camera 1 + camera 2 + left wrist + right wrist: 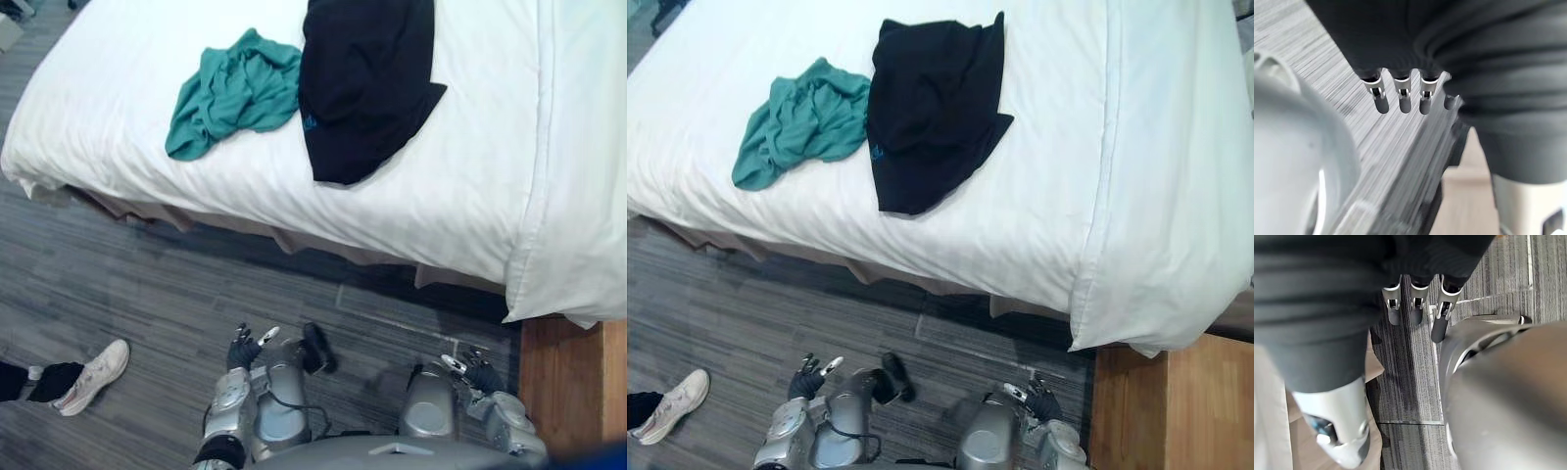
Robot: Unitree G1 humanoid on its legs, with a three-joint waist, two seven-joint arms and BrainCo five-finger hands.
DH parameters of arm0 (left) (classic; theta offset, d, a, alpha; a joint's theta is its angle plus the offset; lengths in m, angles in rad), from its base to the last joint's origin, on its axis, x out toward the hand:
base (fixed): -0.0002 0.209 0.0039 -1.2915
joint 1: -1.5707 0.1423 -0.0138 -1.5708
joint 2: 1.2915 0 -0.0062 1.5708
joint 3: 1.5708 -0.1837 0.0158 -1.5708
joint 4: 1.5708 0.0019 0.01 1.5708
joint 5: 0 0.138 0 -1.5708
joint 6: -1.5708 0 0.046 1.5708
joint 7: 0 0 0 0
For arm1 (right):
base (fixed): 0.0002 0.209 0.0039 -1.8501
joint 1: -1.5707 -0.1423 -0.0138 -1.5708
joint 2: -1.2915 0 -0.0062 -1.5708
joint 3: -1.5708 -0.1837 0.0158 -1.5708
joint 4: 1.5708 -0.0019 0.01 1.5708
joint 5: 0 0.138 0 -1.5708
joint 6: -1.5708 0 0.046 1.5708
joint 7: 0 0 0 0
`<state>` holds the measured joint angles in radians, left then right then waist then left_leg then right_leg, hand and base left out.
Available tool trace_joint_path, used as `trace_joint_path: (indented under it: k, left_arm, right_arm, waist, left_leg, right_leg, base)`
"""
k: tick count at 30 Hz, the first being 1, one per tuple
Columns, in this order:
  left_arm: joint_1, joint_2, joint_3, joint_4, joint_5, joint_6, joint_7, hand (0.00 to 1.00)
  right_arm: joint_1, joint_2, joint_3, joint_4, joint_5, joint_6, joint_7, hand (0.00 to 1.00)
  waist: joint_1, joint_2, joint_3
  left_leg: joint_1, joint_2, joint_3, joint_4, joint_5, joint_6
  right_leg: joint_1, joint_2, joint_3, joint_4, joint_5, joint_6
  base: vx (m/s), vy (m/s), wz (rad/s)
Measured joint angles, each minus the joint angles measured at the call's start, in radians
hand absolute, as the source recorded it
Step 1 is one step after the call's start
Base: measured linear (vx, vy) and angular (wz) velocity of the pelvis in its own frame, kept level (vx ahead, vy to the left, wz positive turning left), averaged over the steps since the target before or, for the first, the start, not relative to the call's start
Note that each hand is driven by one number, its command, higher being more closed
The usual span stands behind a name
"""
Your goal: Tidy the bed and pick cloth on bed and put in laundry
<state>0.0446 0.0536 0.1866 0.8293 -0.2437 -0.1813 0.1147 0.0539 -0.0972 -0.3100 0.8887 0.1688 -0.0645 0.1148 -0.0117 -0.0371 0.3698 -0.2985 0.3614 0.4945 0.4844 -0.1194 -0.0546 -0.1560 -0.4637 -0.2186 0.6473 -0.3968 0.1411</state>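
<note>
Bed edge: the near side of the bed (pixel 118 88) runs across the head views from the far left down toward the right, with dark shadow under it.
Right corner: a fold of the white cover (pixel 563 274) hangs past the mattress and ends just above a wooden surface (pixel 573 382).
Open room: a broad strip of grey plank floor (pixel 147 284) lies between the bed and the robot.
Floor edge, left: a person's white shoe (pixel 96 374) stands at the lower left, well apart from the bed.
Teal cloth (pixel 235 93): crumpled in a loose heap on the white sheet, left of centre and back from the near edge, with one lobe trailing toward that edge.
Black cloth (pixel 362 83): larger and spread flatter, just right of the teal one (their edges meet or nearly meet; I cannot tell which), with a rounded end pointing at the near edge.
Left hand (pixel 242 351): low by the robot's side over the floor, fingers (pixel 1402 95) hanging straight and slack, nothing in it.
Right hand (pixel 478 374): low on the other side near the wooden surface, fingers (pixel 1418 308) loose and spread, holding nothing.
</note>
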Motion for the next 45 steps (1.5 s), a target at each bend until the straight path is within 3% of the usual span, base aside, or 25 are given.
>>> trace_joint_path:
  k: [3,4,5,6,7,8,9,10,11,13,14,16,17,22,23,26,29,32,34,35,36,37,39,42,45]
  left_arm:
    - [0.004,0.011,-0.022,0.022,-0.001,-0.021,-0.002,0.00]
    - [0.007,-0.001,-0.037,0.041,-0.001,-0.021,-0.001,0.00]
    - [-0.009,0.007,-0.040,0.057,0.000,-0.019,0.001,0.00]
    - [-0.044,0.032,-0.052,0.090,-0.001,-0.008,0.007,0.00]
    - [-0.050,0.045,-0.069,0.104,-0.011,0.015,0.007,0.00]
    - [-0.043,0.047,-0.069,0.107,-0.017,0.040,0.013,0.00]
    - [-0.032,0.052,-0.069,0.106,-0.009,0.060,0.016,0.00]
    - [-0.028,0.055,-0.074,0.107,0.003,0.077,0.011,0.00]
    - [-0.028,0.055,-0.082,0.107,0.012,0.083,0.005,0.00]
    - [-0.028,0.047,-0.150,0.109,0.088,0.089,-0.029,0.00]
    - [-0.032,0.035,-0.171,0.124,0.141,0.086,-0.044,0.00]
    - [-0.034,0.027,-0.189,0.145,0.189,0.090,-0.044,0.00]
    - [-0.032,0.027,-0.211,0.153,0.198,0.100,-0.044,0.00]
    - [0.003,0.029,-0.232,0.165,0.237,0.117,-0.045,0.00]
    - [0.014,0.036,-0.221,0.171,0.240,0.113,-0.045,0.00]
    - [0.012,0.026,-0.191,0.171,0.278,0.098,-0.055,0.00]
    - [0.021,0.003,-0.133,0.168,0.300,0.063,-0.064,0.00]
    - [0.027,-0.011,-0.127,0.161,0.291,0.019,-0.064,0.00]
    - [0.016,-0.013,-0.126,0.157,0.260,0.017,-0.065,0.00]
    - [0.021,-0.012,-0.124,0.154,0.251,0.018,-0.075,0.00]
    - [0.023,-0.012,-0.126,0.153,0.239,0.018,-0.084,0.00]
    - [0.026,-0.018,-0.128,0.158,0.221,0.018,-0.110,0.00]
    - [0.036,-0.023,-0.129,0.174,0.219,0.020,-0.128,0.00]
    - [0.032,-0.001,-0.139,0.173,0.216,0.027,-0.153,0.00]
    - [0.033,0.005,-0.148,0.174,0.214,0.062,-0.151,0.00]
  right_arm:
    - [-0.002,-0.011,-0.025,0.023,-0.050,-0.006,-0.012,0.00]
    - [0.001,-0.026,-0.034,0.044,-0.082,-0.013,-0.010,0.00]
    - [-0.007,-0.017,-0.046,0.059,-0.091,-0.026,-0.012,0.00]
    - [-0.016,0.007,-0.059,0.071,-0.102,-0.043,-0.013,0.00]
    - [-0.028,0.017,-0.069,0.079,-0.105,-0.050,-0.029,0.00]
    - [-0.035,0.019,-0.062,0.102,-0.104,-0.054,-0.040,0.00]
    - [-0.038,0.021,-0.039,0.135,-0.107,-0.066,-0.027,0.00]
    - [-0.035,0.041,-0.002,0.167,-0.122,-0.093,0.001,0.00]
    - [-0.030,0.049,0.000,0.173,-0.123,-0.110,0.002,0.00]
    - [-0.015,0.048,0.051,0.168,-0.107,-0.181,0.004,0.00]
    - [-0.016,0.041,0.092,0.166,-0.081,-0.202,0.007,0.00]
    - [-0.015,0.039,0.134,0.160,-0.073,-0.219,0.015,0.00]
    - [-0.020,0.041,0.162,0.159,-0.064,-0.226,0.020,0.00]
    - [-0.015,0.043,0.202,0.157,-0.031,-0.225,0.033,0.00]
    - [-0.015,0.052,0.212,0.165,-0.028,-0.215,0.031,0.00]
    - [-0.019,0.058,0.209,0.166,-0.004,-0.177,0.029,0.00]
    - [0.013,0.054,0.192,0.158,0.027,-0.113,0.025,0.00]
    - [0.026,0.046,0.191,0.125,0.034,-0.085,0.020,0.00]
    - [0.020,0.039,0.172,0.121,0.048,-0.062,0.014,0.00]
    - [0.018,0.038,0.160,0.139,0.067,-0.035,0.010,0.00]
    - [0.016,0.036,0.157,0.150,0.076,-0.026,0.012,0.00]
    - [0.010,0.022,0.155,0.150,0.083,-0.014,0.014,0.00]
    - [0.001,0.007,0.139,0.156,0.078,0.002,0.009,0.00]
    - [0.011,0.023,0.101,0.179,0.051,0.013,0.009,0.00]
    - [0.022,0.031,0.080,0.190,0.057,-0.002,0.014,0.00]
  waist:
    - [-0.008,0.013,-0.010]
    - [-0.010,0.030,-0.024]
    - [-0.011,0.024,-0.023]
    - [-0.013,-0.001,-0.021]
    - [-0.016,0.007,-0.025]
    - [-0.018,0.017,-0.032]
    - [-0.021,0.027,-0.048]
    - [-0.027,0.006,-0.063]
    - [-0.029,0.000,-0.067]
    - [-0.039,-0.008,-0.072]
    - [-0.052,-0.002,-0.079]
    - [-0.053,-0.004,-0.111]
    - [-0.049,0.019,-0.125]
    - [-0.050,0.045,-0.145]
    - [-0.048,0.016,-0.178]
    - [-0.028,0.016,-0.178]
    - [-0.024,0.016,-0.174]
    - [-0.029,0.051,-0.177]
    - [-0.034,0.060,-0.171]
    - [-0.030,0.052,-0.171]
    - [-0.028,0.052,-0.172]
    - [-0.034,0.078,-0.173]
    - [-0.037,0.097,-0.182]
    - [-0.037,0.048,-0.194]
    - [-0.037,0.035,-0.203]
  left_leg:
    - [0.033,0.058,-0.150,-0.059,0.042,-0.057]
    - [0.075,0.035,-0.186,-0.092,0.083,-0.131]
    - [0.074,0.009,-0.185,-0.061,0.107,-0.203]
    - [0.063,-0.034,-0.173,-0.001,0.056,-0.173]
    - [0.059,-0.035,-0.168,0.034,0.012,-0.148]
    - [0.076,-0.028,-0.154,0.043,-0.025,-0.128]
    - [0.091,-0.022,-0.156,0.013,-0.033,-0.110]
    - [0.137,-0.046,-0.146,-0.085,-0.008,-0.079]
    - [0.157,-0.064,-0.144,-0.133,0.009,-0.069]
    - [0.229,-0.135,-0.142,-0.299,0.077,-0.036]
    - [0.255,-0.180,-0.145,-0.376,0.120,-0.023]
    - [0.271,-0.226,-0.146,-0.439,0.149,-0.015]
    - [0.288,-0.242,-0.138,-0.483,0.171,-0.008]
    - [0.388,-0.224,-0.113,-0.512,0.176,-0.009]
    - [0.396,-0.229,-0.080,-0.523,0.179,-0.017]
    - [0.410,-0.221,-0.012,-0.475,0.166,-0.034]
    - [0.386,-0.147,0.049,-0.184,0.088,-0.032]
    - [0.308,-0.046,0.065,0.093,0.078,-0.028]
    - [0.275,-0.017,0.059,0.148,0.013,-0.033]
    - [0.292,-0.065,0.035,-0.009,-0.021,-0.044]
    - [0.320,-0.093,0.020,-0.120,-0.001,-0.041]
    - [0.349,-0.116,0.000,-0.273,0.111,-0.035]
    - [0.389,-0.128,0.002,-0.333,0.100,-0.051]
    - [0.424,-0.212,0.020,-0.430,0.121,-0.030]
    - [0.481,-0.276,0.024,-0.543,0.159,-0.016]
  right_leg:
    - [0.034,-0.055,0.049,-0.029,0.036,0.073]
    - [0.064,-0.070,0.069,-0.090,0.065,0.101]
    - [0.077,-0.099,0.097,-0.111,0.102,0.094]
    - [0.077,-0.134,0.125,-0.133,0.198,-0.011]
    - [0.076,-0.127,0.112,-0.155,0.303,-0.153]
    - [0.080,-0.106,0.098,-0.184,0.392,-0.210]
    - [0.083,-0.041,0.060,-0.174,0.354,-0.108]
    - [0.088,0.048,-0.010,-0.156,0.290,-0.040]
    - [0.088,0.084,-0.033,-0.152,0.264,-0.034]
    - [0.083,0.228,-0.095,-0.173,0.197,-0.034]
    - [0.084,0.302,-0.097,-0.246,0.162,-0.058]
    - [0.119,0.340,-0.092,-0.382,0.168,-0.103]
    - [0.132,0.340,-0.086,-0.413,0.187,-0.105]
    - [0.148,0.351,-0.012,-0.298,0.181,-0.107]
    - [0.186,0.358,0.032,-0.375,0.184,-0.108]
    - [0.212,0.367,0.070,-0.414,0.184,-0.108]
    - [0.280,0.355,0.100,-0.428,0.184,-0.108]
    - [0.339,0.364,0.114,-0.512,0.177,-0.119]
    - [0.351,0.373,0.137,-0.531,0.188,-0.127]
    - [0.344,0.357,0.157,-0.525,0.190,-0.122]
    - [0.335,0.353,0.176,-0.525,0.190,-0.118]
    - [0.331,0.367,0.205,-0.525,0.185,-0.098]
    - [0.341,0.371,0.215,-0.524,0.179,-0.075]
    - [0.341,0.309,0.213,-0.536,0.184,-0.047]
    - [0.359,0.274,0.194,-0.548,0.189,-0.025]
  base:
    - [0.12,0.408,-0.24]
    - [0.15,0.505,-0.28]
    - [0.17,0.687,-0.20]
    - [0.13,0.697,-0.09]
    - [0.13,0.805,-0.15]
    - [0.10,0.630,-0.17]
    - [0.18,0.584,0.05]
    - [0.17,0.377,0.25]
    - [0.18,0.315,0.38]
    - [0.17,0.240,0.56]
    - [0.18,0.228,0.59]
    - [0.17,0.130,0.32]
    - [0.19,0.129,0.17]
    - [0.15,0.040,0.05]
    - [0.07,-0.015,-0.24]
    - [0.05,-0.046,-0.58]
    - [0.00,-0.127,-0.66]
    - [-0.01,-0.065,-0.59]
    - [0.01,0.029,-0.37]
    - [-0.01,0.080,-0.48]
    - [0.00,0.173,-0.74]
    - [0.02,0.202,-0.66]
    - [0.07,0.187,-0.32]
    - [0.07,0.150,0.01]
    - [0.06,0.119,0.07]
